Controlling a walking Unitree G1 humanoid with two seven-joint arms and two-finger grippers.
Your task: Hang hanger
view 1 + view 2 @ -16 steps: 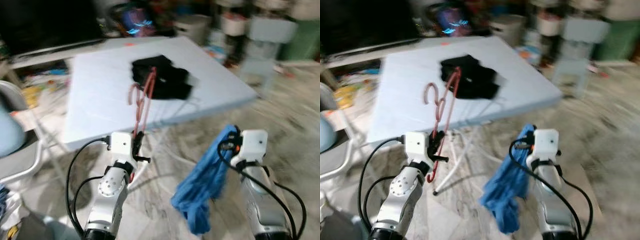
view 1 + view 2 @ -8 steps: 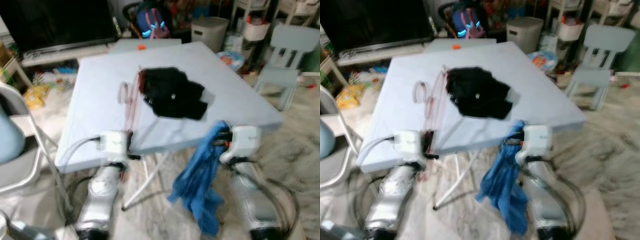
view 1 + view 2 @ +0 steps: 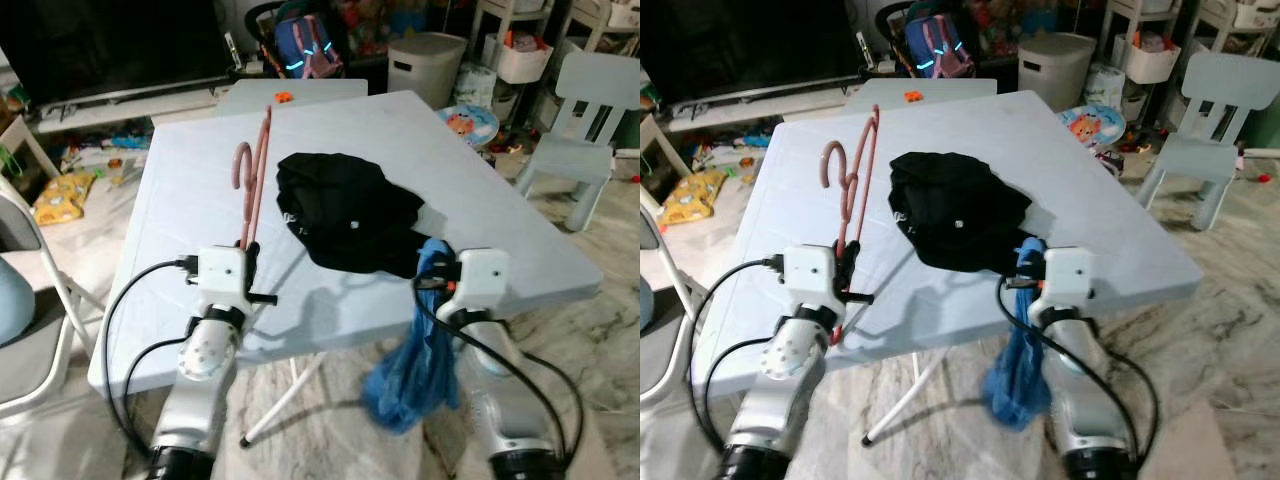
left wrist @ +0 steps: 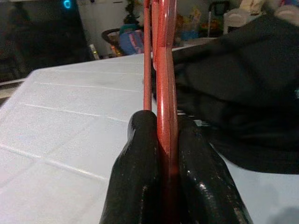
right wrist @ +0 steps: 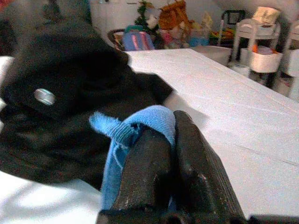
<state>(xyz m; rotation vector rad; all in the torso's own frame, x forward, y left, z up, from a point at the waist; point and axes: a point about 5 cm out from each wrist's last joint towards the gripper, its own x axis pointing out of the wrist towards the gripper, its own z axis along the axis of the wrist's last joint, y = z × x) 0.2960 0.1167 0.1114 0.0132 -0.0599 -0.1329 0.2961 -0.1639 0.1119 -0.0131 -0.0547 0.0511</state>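
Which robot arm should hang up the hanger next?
Probably the left. Its gripper is already shut on the red hanger, holding it up over the table. The right gripper is busy pinching a blue cloth.

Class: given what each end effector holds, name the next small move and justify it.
Probably lower the blue garment onto the bare table beside the black clothing: it dangles from the right end effector, while the left end effector grips the pink hanger, not yet threaded.
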